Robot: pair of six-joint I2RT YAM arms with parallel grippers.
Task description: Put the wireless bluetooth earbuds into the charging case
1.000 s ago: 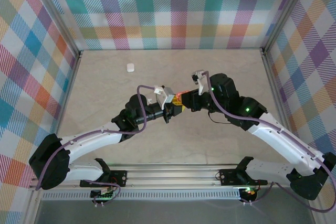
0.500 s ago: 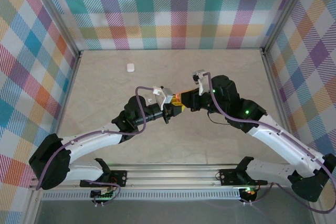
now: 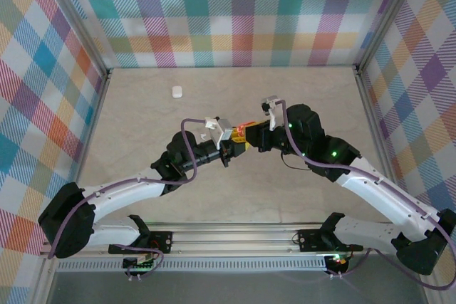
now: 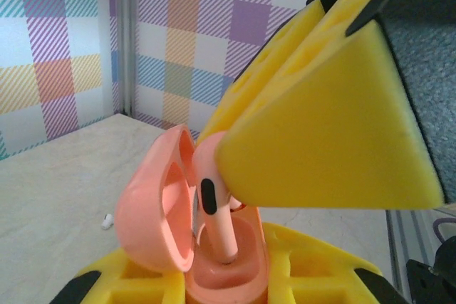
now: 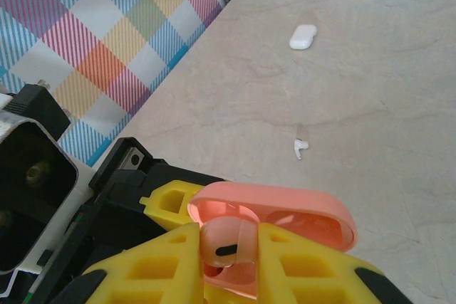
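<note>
The two arms are meeting above the middle of the beige marbled surface (image 3: 142, 133), pincer tips almost touching. The left pincer (image 4: 226, 286) is clamping together on the base of a salmon-pink pebble-shaped plastic charging case (image 4: 160, 211), holding it upright with its lid hanging open to the side. The right pincer (image 5: 226, 265) is reaching in from directly opposite and is pinched on the head of a salmon-pink plastic earbud (image 4: 214, 211). The earbud's stem is pointing down into the open case, right between the left pincer's tips. Beyond the right pincer, a small white plastic earbud (image 5: 301, 149) is lying loose on the surface. Farther out in the same direction, well apart from both pincers, a white pebble-shaped plastic case (image 3: 177, 92) is resting closed.
</note>
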